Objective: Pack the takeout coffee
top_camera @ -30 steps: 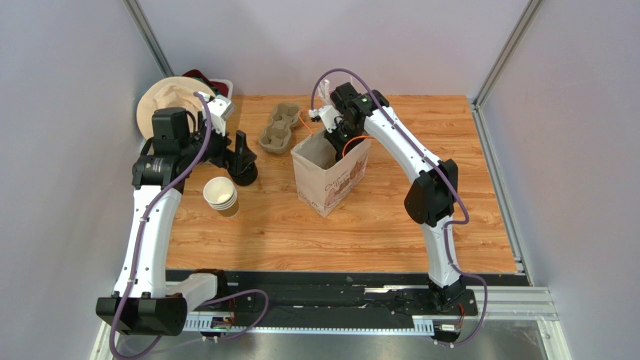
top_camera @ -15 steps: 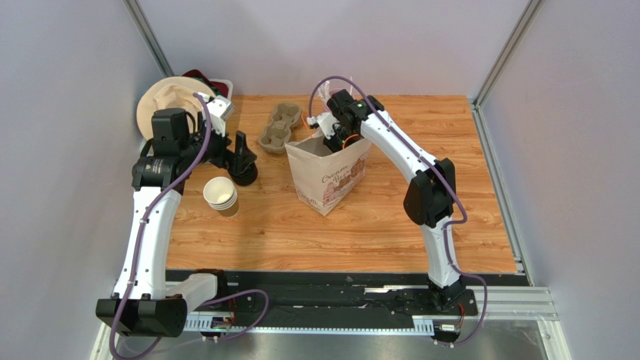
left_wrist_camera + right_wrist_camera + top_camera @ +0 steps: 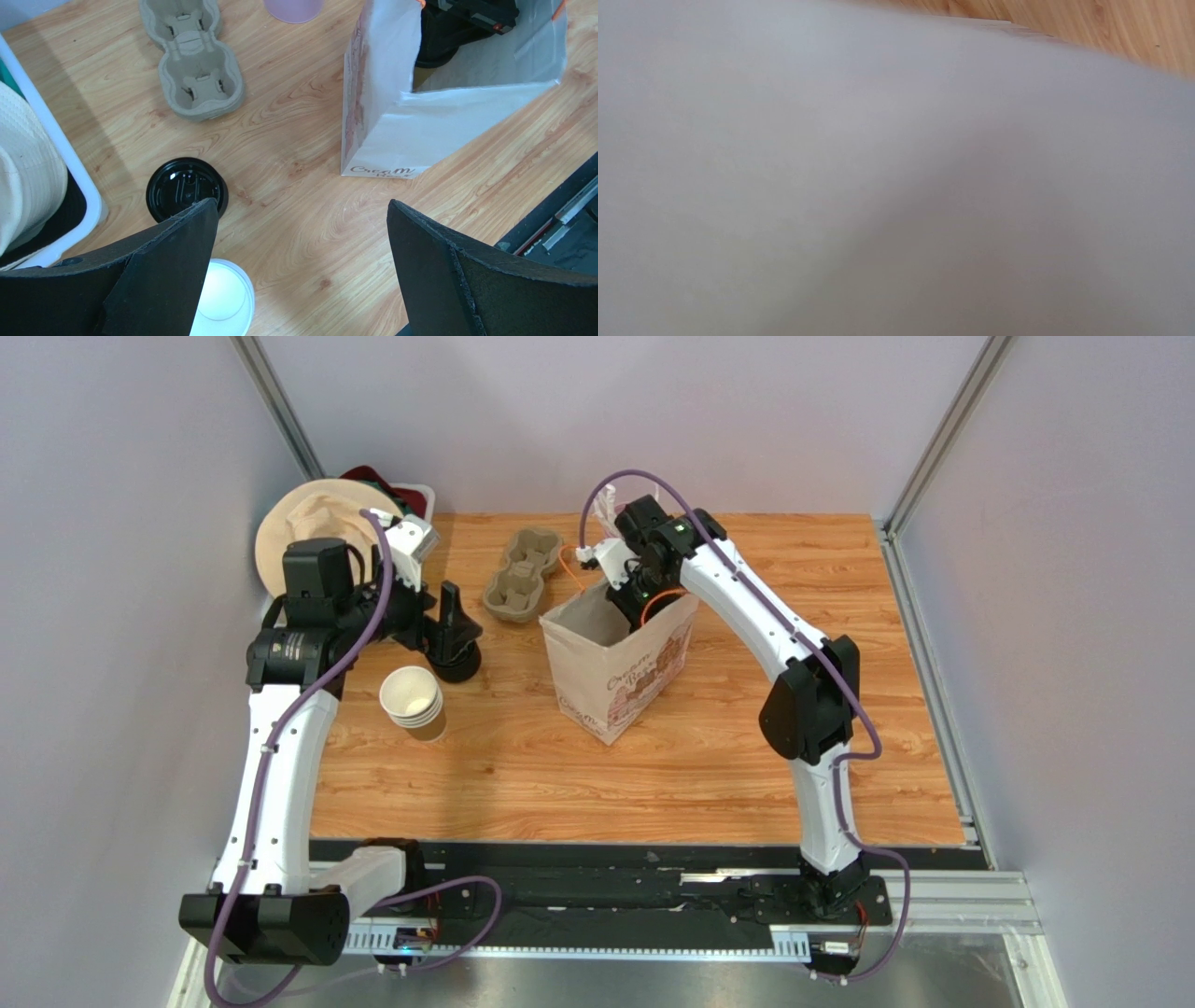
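At the far left corner a straw hat [image 3: 316, 518] lies over a white bin [image 3: 417, 494]. Just right of it the left gripper [image 3: 302, 210] hangs above the table [image 3: 701, 756], pointing mostly sideways and a little down, its jaws wide apart and holding nothing. Under its left finger [image 3: 168, 266] lies a black lid [image 3: 186, 189], flat on the wood. Nearer the arm bases, just beside the lid, stands a cup stack [image 3: 413, 700], brown outside and white inside, mouth up.

Behind the lid, toward the back edge, sits a grey pulp carrier [image 3: 522, 571] with its wells up. Just right of that, a pink cup [image 3: 293, 7] shows only its lower part at the top edge of the left wrist view.

Mid-table stands a white paper bag [image 3: 617, 665], upright, mouth open, with "Cream" printed on its side. The right gripper [image 3: 629, 591] reaches down into the bag's mouth from the back. Its fingers are hidden below the rim, and its jaws are together. Whether they pinch anything cannot be told.

The right wrist view is filled by a blank pale surface, with a strip of wood at the top right.

The coffee cup shows in no view, and I cannot tell where it is.
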Robot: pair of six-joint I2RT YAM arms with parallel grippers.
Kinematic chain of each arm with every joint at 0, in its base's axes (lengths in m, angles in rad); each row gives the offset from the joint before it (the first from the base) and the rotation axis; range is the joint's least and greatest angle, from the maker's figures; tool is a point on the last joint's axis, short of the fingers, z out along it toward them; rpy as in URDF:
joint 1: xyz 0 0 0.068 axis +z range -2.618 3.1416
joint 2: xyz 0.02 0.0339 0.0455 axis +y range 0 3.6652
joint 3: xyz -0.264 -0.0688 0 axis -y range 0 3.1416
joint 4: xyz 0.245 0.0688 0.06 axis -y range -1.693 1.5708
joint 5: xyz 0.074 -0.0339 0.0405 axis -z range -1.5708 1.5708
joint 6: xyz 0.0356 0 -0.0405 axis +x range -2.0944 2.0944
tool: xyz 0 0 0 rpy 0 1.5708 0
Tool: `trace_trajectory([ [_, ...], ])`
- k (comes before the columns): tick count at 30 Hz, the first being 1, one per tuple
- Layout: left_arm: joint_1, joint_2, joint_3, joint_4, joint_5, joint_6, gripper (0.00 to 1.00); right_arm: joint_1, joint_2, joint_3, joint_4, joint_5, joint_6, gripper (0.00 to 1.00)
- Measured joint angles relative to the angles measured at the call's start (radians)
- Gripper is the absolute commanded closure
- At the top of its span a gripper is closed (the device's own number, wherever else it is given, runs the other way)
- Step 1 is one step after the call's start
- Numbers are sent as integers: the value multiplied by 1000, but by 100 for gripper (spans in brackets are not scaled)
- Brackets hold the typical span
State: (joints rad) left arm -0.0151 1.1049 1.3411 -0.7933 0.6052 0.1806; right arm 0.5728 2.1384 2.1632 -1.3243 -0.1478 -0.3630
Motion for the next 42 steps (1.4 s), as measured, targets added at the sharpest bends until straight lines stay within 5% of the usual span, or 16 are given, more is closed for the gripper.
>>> trace_trajectory([
  [3, 0, 0, 0, 0, 6, -2, 1, 0, -23, 8, -6, -2, -1, 91],
  [7, 2, 13, 12, -2, 21, -12, 1, 0, -60, 11, -17, -3, -11, 60],
  [10, 3, 27, 23, -2, 27, -19, 1, 0, -70, 11, -21, -4, -18, 51],
  [23, -82, 99, 165, -29, 11, 3, 1, -18, -132, 35, -24, -39, -35, 42],
  [31, -219, 325, 389, -50, -58, 27, 1, -97, -416, 34, 45, -149, -42, 24],
  [38, -253, 451, 420, -56, -101, 16, 1, -147, -714, -116, 207, -170, -31, 20],
  [42, -266, 463, 422, -59, -107, 16, 1, -234, -744, -177, 276, -173, 11, 21],
])
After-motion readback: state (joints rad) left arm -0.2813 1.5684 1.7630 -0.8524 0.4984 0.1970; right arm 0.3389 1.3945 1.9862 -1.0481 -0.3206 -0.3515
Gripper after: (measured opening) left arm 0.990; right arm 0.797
